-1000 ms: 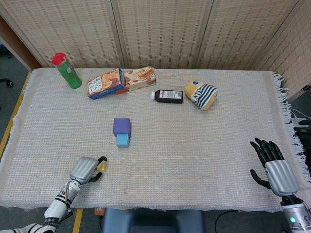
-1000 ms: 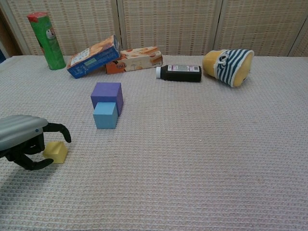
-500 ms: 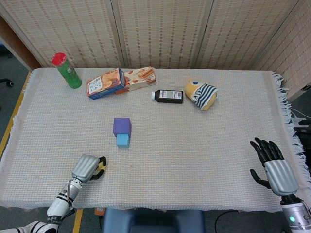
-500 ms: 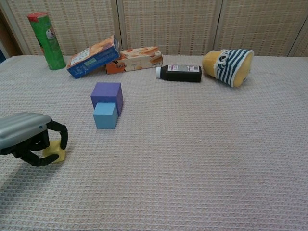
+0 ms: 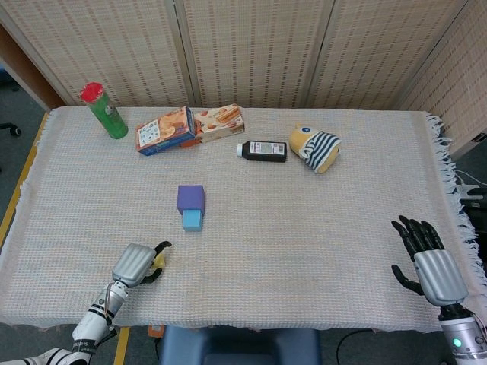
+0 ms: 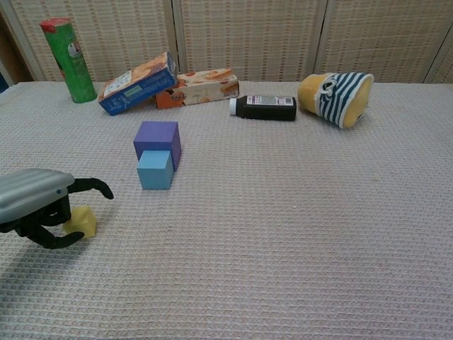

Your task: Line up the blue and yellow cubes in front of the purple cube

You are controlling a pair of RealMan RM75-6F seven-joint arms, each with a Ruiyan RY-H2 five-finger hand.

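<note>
The purple cube (image 5: 191, 198) (image 6: 157, 138) stands mid-table, and the blue cube (image 5: 192, 220) (image 6: 155, 171) touches its front face. The yellow cube (image 5: 159, 261) (image 6: 82, 220) lies on the cloth near the front left edge. My left hand (image 5: 135, 264) (image 6: 35, 202) is right beside it: one finger stretches out above the cube, the thumb curls low in front of it, and the fingers are spread rather than closed on it. At the front right edge my right hand (image 5: 428, 262) hovers with fingers spread and holds nothing; only the head view shows it.
Along the back stand a green can (image 5: 105, 111) (image 6: 69, 60), a blue box (image 5: 164, 131) (image 6: 136, 83) and an orange box (image 5: 219, 122) (image 6: 198, 88), a black bottle (image 5: 262, 150) (image 6: 267, 108) and a striped yellow plush toy (image 5: 314, 148) (image 6: 336, 96).
Half a second ago my left hand's fingers were curled round the yellow cube; now they have spread and one finger points out above it. The cube has shifted slightly. The right hand is still.
</note>
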